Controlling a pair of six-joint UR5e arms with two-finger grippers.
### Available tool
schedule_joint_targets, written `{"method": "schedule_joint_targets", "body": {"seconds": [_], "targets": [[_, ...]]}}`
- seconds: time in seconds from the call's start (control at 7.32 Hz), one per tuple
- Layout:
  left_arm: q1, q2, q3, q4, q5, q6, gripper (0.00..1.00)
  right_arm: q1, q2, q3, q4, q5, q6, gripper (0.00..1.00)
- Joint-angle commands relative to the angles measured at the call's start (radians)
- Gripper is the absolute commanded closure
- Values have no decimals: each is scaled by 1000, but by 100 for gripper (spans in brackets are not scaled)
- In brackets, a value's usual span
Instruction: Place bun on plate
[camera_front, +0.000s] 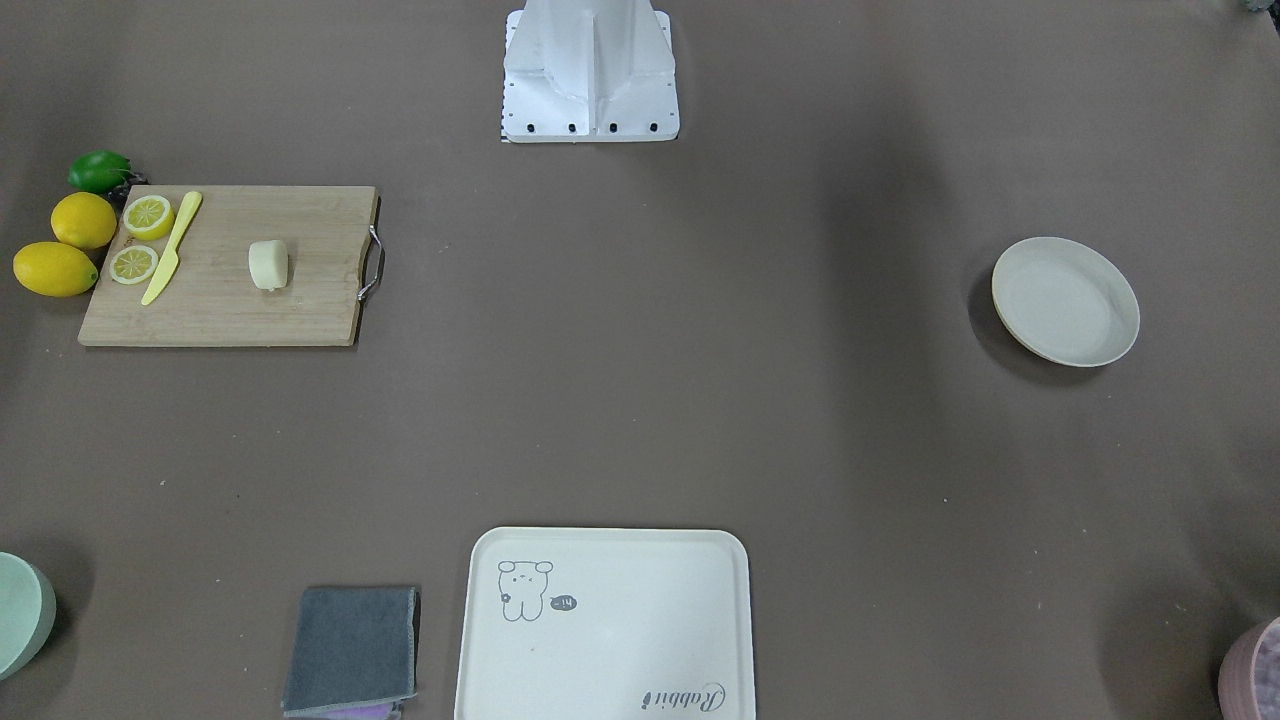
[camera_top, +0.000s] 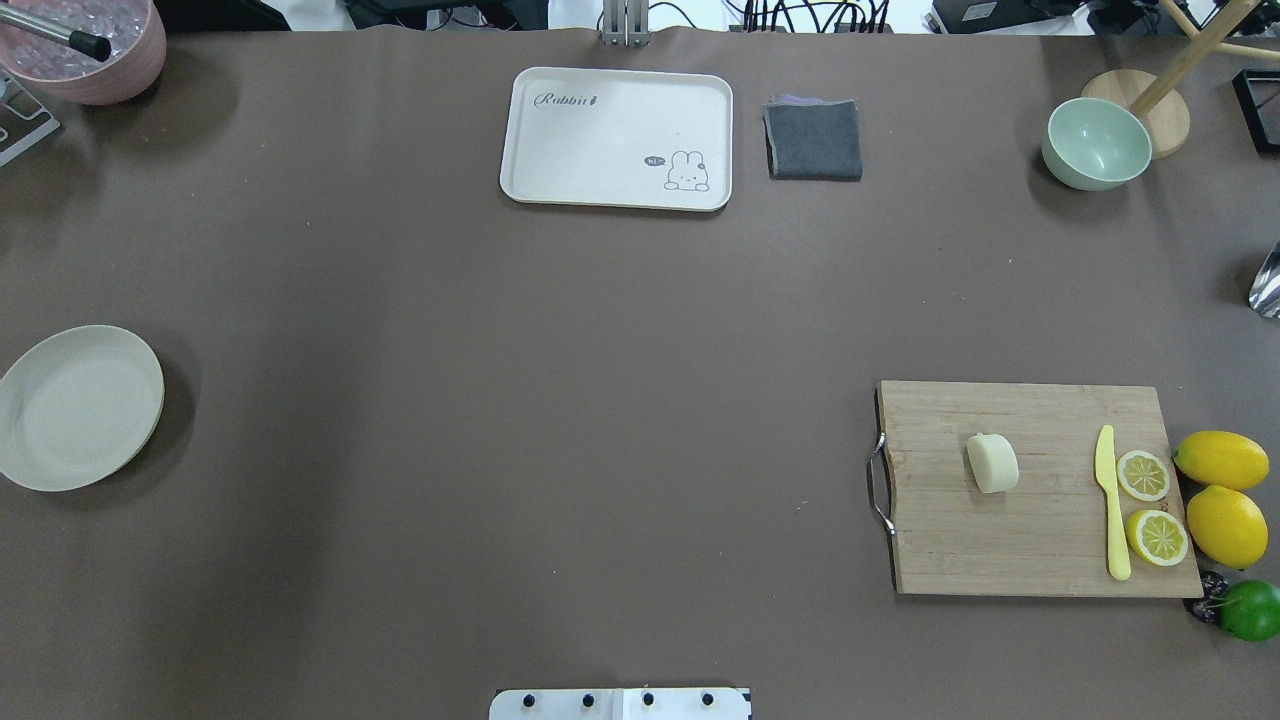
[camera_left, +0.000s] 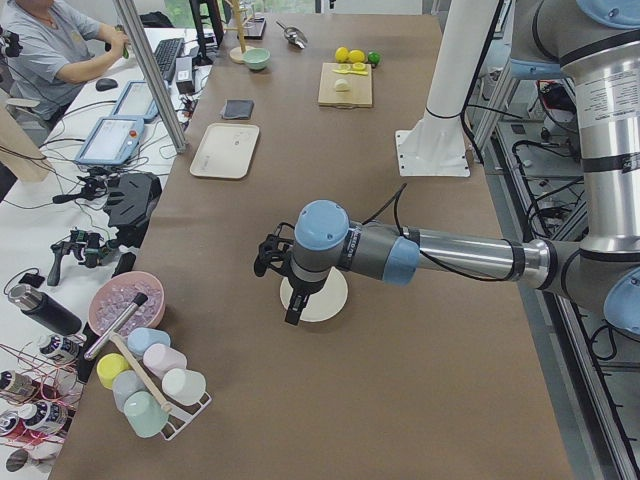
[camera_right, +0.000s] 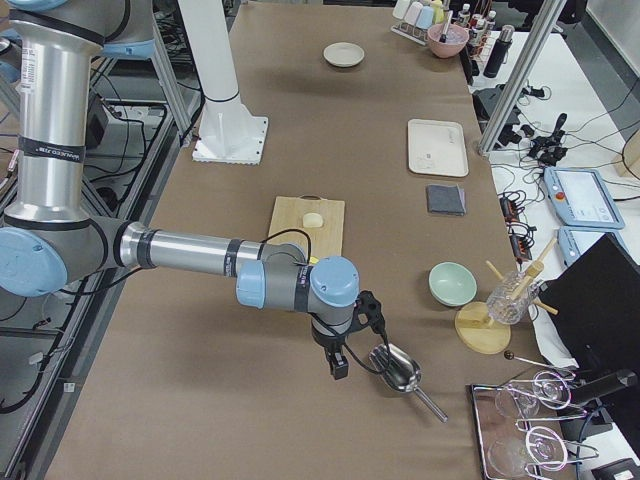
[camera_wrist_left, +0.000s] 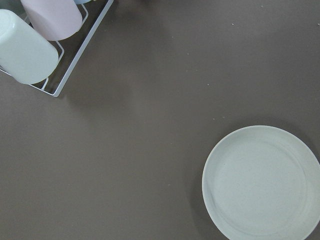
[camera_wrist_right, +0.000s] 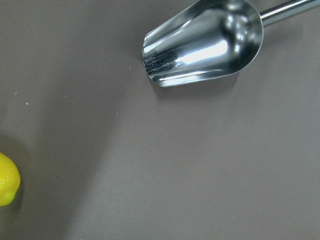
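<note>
Left gripper (camera_left: 291, 312) near round off-white plate (camera_left: 326, 300), it and right gripper empty, whether open or closed untellable; pale cream rounded bun (camera_top: 992, 463) on wooden board (camera_top: 1040, 530)

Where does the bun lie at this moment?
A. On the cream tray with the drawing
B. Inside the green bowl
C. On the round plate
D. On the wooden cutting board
D: the bun rests on the wooden cutting board, between its metal handle and the yellow knife, while the plate sits bare at the table's other side.
</note>
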Motion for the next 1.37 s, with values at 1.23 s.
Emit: {"method": "schedule_joint_targets", "body": {"seconds": [1.23], "targets": [[-20,42,-7,-1,-10,-23,4,-5,1,-6,0,14,-1,0]]}}
